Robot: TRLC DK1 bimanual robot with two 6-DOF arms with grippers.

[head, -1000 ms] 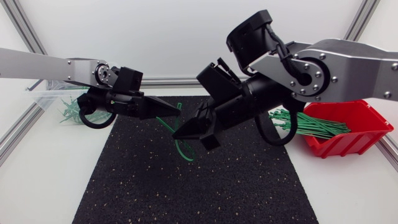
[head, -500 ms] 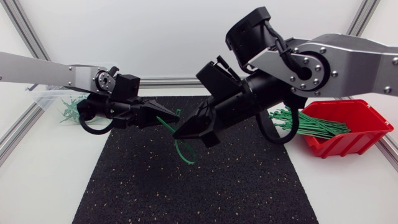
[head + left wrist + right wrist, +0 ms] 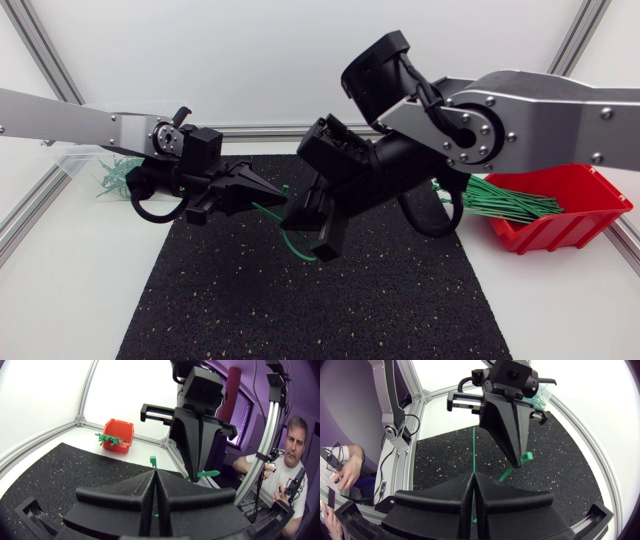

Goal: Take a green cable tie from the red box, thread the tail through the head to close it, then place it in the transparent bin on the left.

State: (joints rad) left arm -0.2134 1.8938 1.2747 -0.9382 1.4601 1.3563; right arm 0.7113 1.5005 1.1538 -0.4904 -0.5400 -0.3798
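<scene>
green cable tie point(image 3: 292, 246) hangs in the air over the black mat point(image 3: 300, 310) in the middle of the bench point(image 3: 560, 300). the left gripper point(image 3: 272, 193) has its fingers closed on it near the head point(image 3: 153, 461), and the right gripper point(image 3: 288, 220) has its fingers closed on the strap, tips almost meeting. this looks like the threading step: next the tail must line up with the head and push through, before the trip to the transparent bin point(image 3: 70, 160) far left.

A mat point(image 3: 300, 300) covers the table's point(image 3: 70, 300) middle. The box point(image 3: 570, 215) sits at its right edge, the bin point(image 3: 70, 155) in the far left corner, and the tie point(image 3: 266, 209) above the mat.
</scene>
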